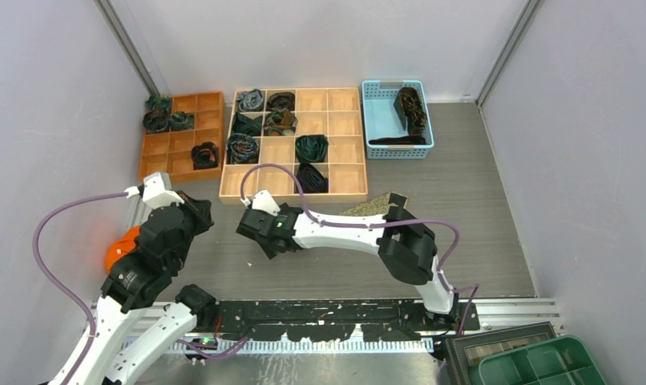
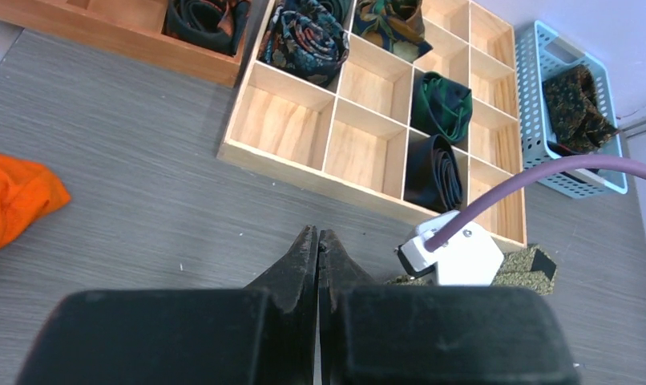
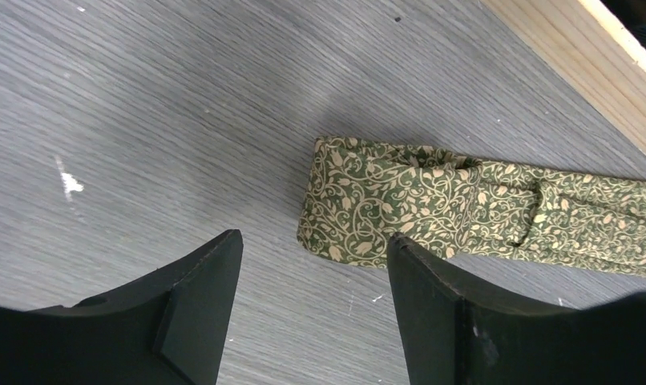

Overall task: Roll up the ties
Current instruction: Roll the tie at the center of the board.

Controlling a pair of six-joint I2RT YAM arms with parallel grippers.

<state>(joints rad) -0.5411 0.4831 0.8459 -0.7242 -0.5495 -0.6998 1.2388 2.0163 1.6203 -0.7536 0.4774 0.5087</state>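
Note:
An olive-gold tie (image 3: 496, 204) with a pale vine pattern lies flat on the grey table, its near end folded into a short loose roll (image 3: 376, 200). My right gripper (image 3: 313, 241) stands open just short of that roll, holding nothing; its right finger (image 3: 432, 305) is beside the roll's edge. From above, the right gripper (image 1: 264, 233) is left of centre and part of the tie (image 1: 376, 207) shows behind the arm. My left gripper (image 2: 318, 237) is shut and empty over bare table. Rolled ties sit in the light wooden tray (image 1: 344, 172), among them a dark green one (image 1: 311, 147).
An orange-brown tray (image 1: 171, 156) with rolled ties stands at the back left. A blue basket (image 1: 380, 120) at the back right holds a dark tie. An orange cloth (image 2: 15, 196) lies at the left. A green bin (image 1: 544, 365) sits at the near right corner.

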